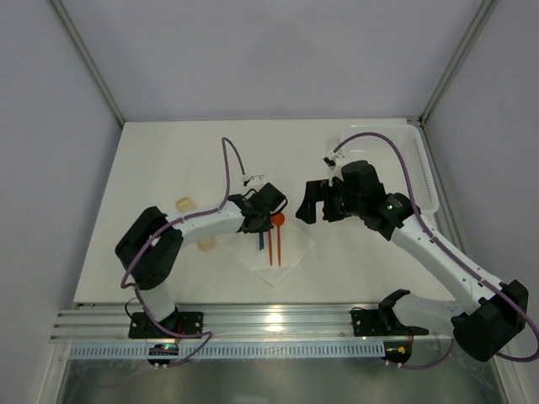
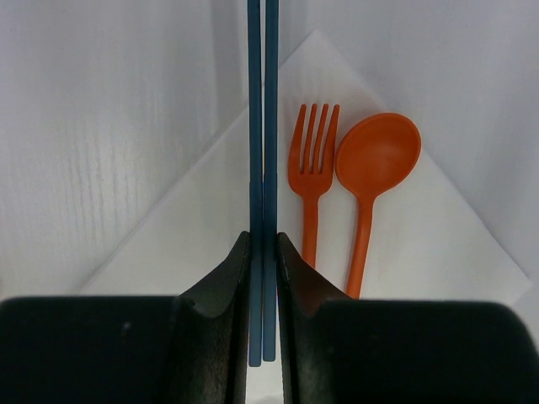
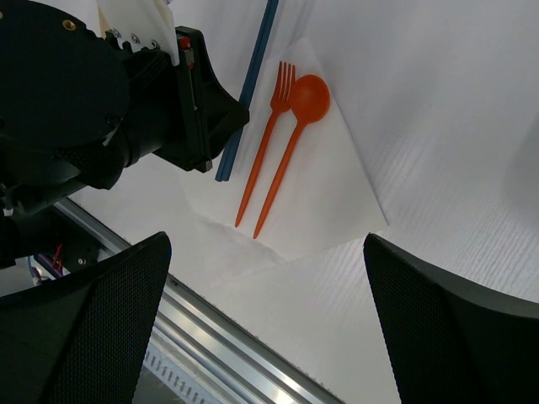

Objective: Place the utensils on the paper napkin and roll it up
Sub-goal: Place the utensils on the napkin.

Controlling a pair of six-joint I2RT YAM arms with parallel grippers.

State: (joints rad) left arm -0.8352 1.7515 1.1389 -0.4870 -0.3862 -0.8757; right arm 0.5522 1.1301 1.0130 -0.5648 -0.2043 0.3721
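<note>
Surface: white and matte, with a metal rail running along its near edge.
Paper napkin: lying flat as a diamond just beyond the rail.
Orange fork: lying on the napkin, tines pointing far.
Orange spoon: lying just beside the fork, on its right.
Blue utensil: thin, running along the napkin's left side.
Left pincer: clamping the blue utensil between its fingers.
Right pincer: hanging wide open right of the napkin, gripping nothing.
White basket: sitting at the far right.
</note>
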